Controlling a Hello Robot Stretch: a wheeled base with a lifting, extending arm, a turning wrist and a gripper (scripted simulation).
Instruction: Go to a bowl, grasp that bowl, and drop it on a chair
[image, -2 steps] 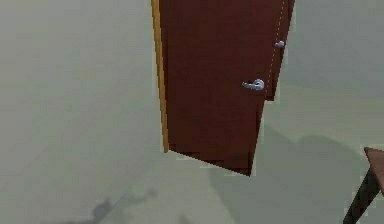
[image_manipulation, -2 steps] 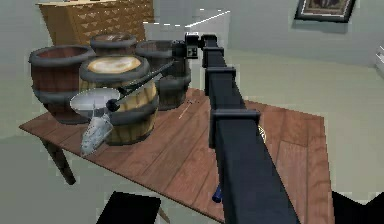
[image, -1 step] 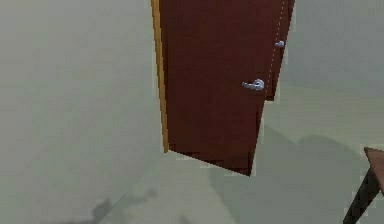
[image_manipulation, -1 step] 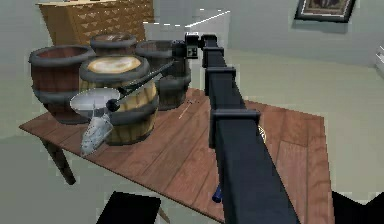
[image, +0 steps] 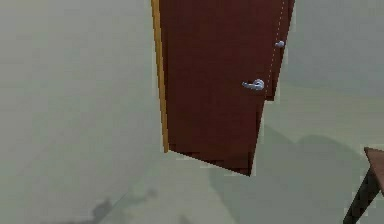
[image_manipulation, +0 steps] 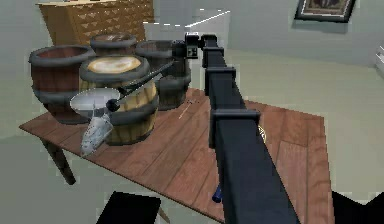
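The long dark arm (image_manipulation: 235, 140) stretches across the brown wooden table (image_manipulation: 290, 130), probably to bring the gripper (image_manipulation: 125, 96) to the pale round bowl (image_manipulation: 92, 100) beside the banded wooden barrels (image_manipulation: 58, 78); how its fingers stand, or whether it holds anything, cannot be told

The door (image: 215, 80) looked like smooth, dark red-brown wood with a faint sheen; its lever handle (image: 255, 86) was shiny metal. The counter (image_manipulation: 290, 130) was reddish planked wood with visible grain. The barrels (image_manipulation: 135, 115) were staved wood with dark hoops. Near the counter's left edge, the bowl (image_manipulation: 95, 100) looked smooth and pale. The arm (image_manipulation: 235, 130) was matt black.
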